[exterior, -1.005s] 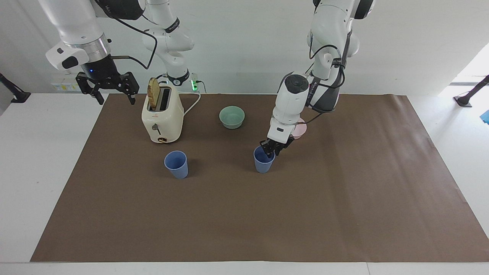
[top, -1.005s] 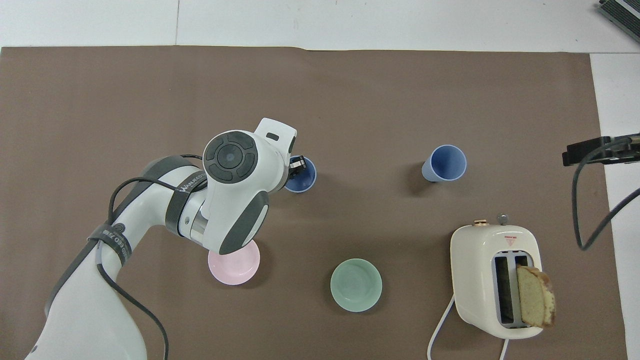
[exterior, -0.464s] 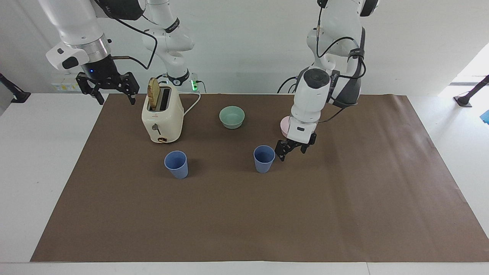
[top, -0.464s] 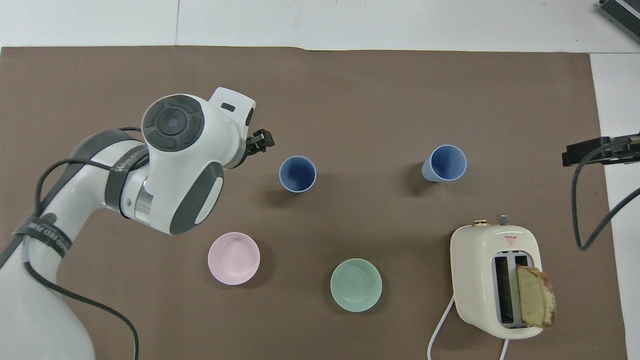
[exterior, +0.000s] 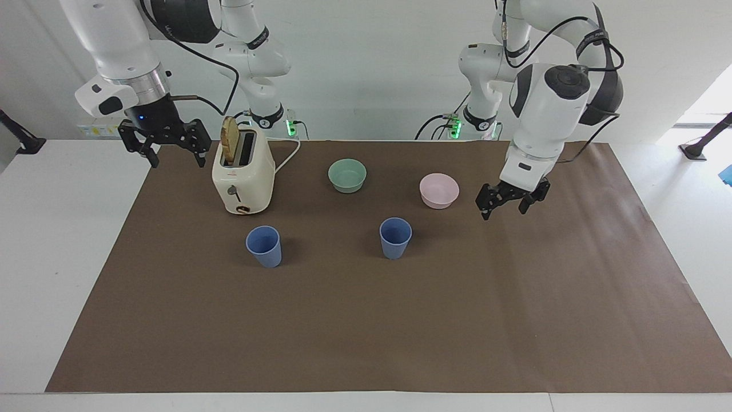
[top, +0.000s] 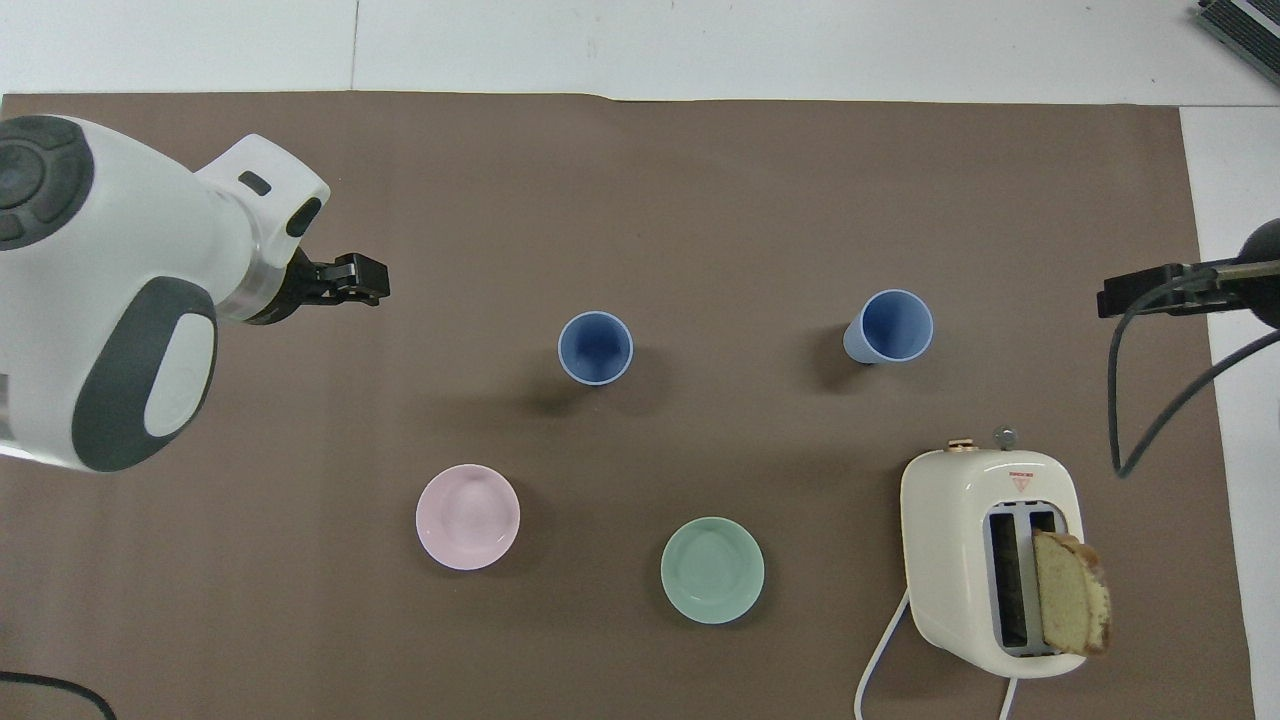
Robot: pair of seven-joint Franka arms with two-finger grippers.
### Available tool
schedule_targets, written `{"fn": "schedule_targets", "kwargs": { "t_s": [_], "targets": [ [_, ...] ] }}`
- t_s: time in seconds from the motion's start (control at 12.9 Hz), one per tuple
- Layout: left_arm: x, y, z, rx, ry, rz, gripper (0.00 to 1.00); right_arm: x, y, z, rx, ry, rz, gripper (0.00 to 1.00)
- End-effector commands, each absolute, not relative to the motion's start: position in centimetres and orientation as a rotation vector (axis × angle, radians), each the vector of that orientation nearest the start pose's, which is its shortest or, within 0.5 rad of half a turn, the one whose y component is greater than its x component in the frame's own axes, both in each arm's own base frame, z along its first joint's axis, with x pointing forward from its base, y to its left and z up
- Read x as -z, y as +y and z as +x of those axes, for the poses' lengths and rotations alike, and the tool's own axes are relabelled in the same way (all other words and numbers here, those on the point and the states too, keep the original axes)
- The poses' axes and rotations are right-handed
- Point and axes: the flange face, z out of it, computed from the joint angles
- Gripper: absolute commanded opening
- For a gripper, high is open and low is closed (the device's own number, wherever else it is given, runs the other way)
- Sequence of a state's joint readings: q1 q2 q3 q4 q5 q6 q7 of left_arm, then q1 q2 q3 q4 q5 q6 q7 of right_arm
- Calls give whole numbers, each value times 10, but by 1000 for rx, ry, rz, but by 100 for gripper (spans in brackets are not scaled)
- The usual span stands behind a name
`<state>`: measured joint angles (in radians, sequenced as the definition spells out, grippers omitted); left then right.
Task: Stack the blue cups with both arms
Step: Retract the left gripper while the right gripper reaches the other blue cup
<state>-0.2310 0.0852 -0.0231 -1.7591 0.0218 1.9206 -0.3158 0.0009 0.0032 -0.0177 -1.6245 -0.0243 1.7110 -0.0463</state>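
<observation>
Change since earlier frame: left pincer [exterior: 505, 199] withdrawn from rim of one blue cup, now raised over bare mat toward left arm's end of tabletop [exterior: 63, 240], beside pink bowl [exterior: 439, 190]; cup left standing, not lifted.
Left pincer state: fingers apart, empty.
Right pincer [exterior: 168, 143]: hanging over right arm's end of tabletop, at mat's edge beside toaster [exterior: 243, 177]; fingers spread wide, empty; shifted only slightly.
Blue cup, middle [exterior: 395, 237]: upright on mat, near tabletop centre, farther from robots than pink bowl and mint-green bowl [exterior: 347, 174].
Blue cup, toaster side [exterior: 264, 246]: upright, toward right arm's end, just farther from robots than toaster; well apart from other cup.
Progress (judged): stacking not yet begun; both cups separate, neither gripped.
Step in hand (judged): clear left arm, then bring right pincer to toaster-side cup.
Technique: descend vertically, one finger inside rim, one outside wall; close gently on thin plastic.
Clearance: keep wrist away from toaster and protruding bread slice [exterior: 229, 140].
Lift: raise straight, fully above second cup's rim, before travelling.
Placement: centre over middle cup, lower axis-aligned, release only once nested.
Risk: tapered wall prone to tipping if nudged sideways.
</observation>
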Motion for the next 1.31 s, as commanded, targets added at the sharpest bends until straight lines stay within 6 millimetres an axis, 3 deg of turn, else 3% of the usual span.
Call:
{"fn": "schedule_targets", "kwargs": {
  "t_s": [0.0,0.46,0.62,0.7,0.93,1.08,1.24],
  "targets": [
    [-533,-121,567,84,54,-3149,100,-582,3,584,138,-21,-3153,100],
    [-561,-81,557,56,199,-3160,100,-509,6,607,53,-50,-3156,100],
    [-583,-65,549,43,259,-3151,100,-486,9,611,72,-90,-3155,100],
    [-597,-56,544,53,304,-3148,100,-477,20,612,99,-126,-3151,100],
    [-621,-24,528,55,328,-3145,100,-460,31,616,109,-154,-3150,100],
    [-656,-26,523,69,327,-3141,100,-438,38,620,104,-170,-3149,100],
    [-671,-32,520,60,339,-3142,100,-419,44,623,117,-176,-3148,100]
  ]
}}
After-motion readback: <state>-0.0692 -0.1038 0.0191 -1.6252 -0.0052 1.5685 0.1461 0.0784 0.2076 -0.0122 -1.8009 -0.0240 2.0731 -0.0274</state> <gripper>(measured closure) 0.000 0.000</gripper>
